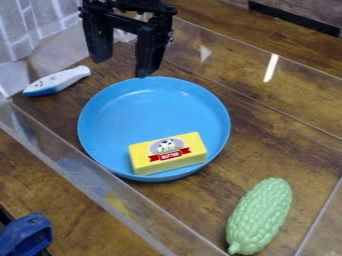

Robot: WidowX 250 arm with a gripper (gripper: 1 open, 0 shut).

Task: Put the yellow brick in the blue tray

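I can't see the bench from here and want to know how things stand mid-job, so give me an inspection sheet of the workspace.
Surface: brown wood-grain table, with clear see-through panels along parts of it.
Yellow brick: in the blue tray, label showing, lying toward the tray's near right side.
Blue tray: flat on the table, holding only the brick.
Clutter: green bumpy gourd-shaped toy to the right, outside the tray; white-and-blue item at upper left; dark blue object at the lower left edge, cut off by the picture.
Gripper: jaws apart above the tray's far side, nothing between them.
Cables: nothing seen.
Surroundings: crumpled pale, see-through material at upper left.
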